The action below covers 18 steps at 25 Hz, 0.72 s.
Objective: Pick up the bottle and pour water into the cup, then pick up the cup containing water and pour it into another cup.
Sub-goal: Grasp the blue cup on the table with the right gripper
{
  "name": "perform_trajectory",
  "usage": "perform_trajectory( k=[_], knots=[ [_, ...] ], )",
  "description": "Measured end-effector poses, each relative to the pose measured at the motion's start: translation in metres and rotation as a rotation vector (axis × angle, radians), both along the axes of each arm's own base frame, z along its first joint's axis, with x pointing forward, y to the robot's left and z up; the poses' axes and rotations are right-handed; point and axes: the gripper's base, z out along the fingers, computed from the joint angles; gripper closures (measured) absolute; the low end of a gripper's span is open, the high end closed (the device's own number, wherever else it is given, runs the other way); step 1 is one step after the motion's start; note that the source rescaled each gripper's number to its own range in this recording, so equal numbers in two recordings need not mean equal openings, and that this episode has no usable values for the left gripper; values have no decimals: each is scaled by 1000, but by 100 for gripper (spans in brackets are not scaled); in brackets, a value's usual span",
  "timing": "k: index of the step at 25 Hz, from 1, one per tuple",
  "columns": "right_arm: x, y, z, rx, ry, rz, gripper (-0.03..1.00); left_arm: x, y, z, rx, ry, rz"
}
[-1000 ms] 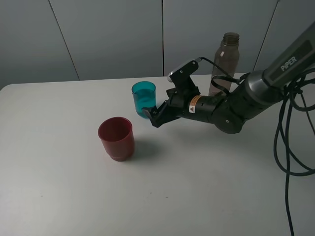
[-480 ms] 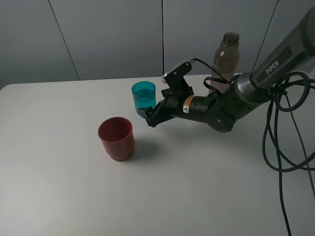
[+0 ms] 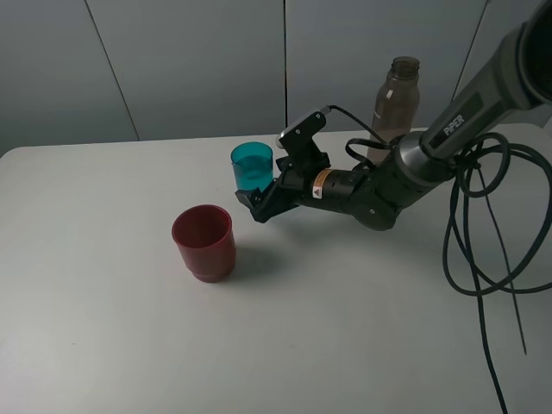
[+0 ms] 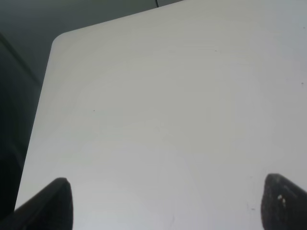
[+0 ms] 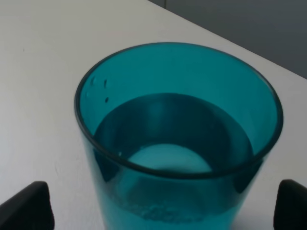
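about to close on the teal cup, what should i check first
1. Right jaws open: ok.
2. Teal cup centred between the jaws: ok.
3. Teal cup upright with water in it: ok.
4. Jaws far enough forward around the teal cup to grip: cannot tell.
5. Red cup upright, mouth clear: ok.
6. Bottle upright at the back, off the path to the red cup: ok.
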Motion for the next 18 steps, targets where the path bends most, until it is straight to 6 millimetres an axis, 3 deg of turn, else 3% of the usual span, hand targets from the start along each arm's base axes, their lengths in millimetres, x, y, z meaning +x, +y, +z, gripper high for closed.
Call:
perform_trajectory(
  k=[14, 18],
  knots=[
    [7, 4, 6, 16, -28, 1, -3, 0, 0, 0, 4, 0, -2],
    [9, 5, -3, 13, -12, -1, -3, 0, 0, 0, 4, 0, -2]
  ],
)
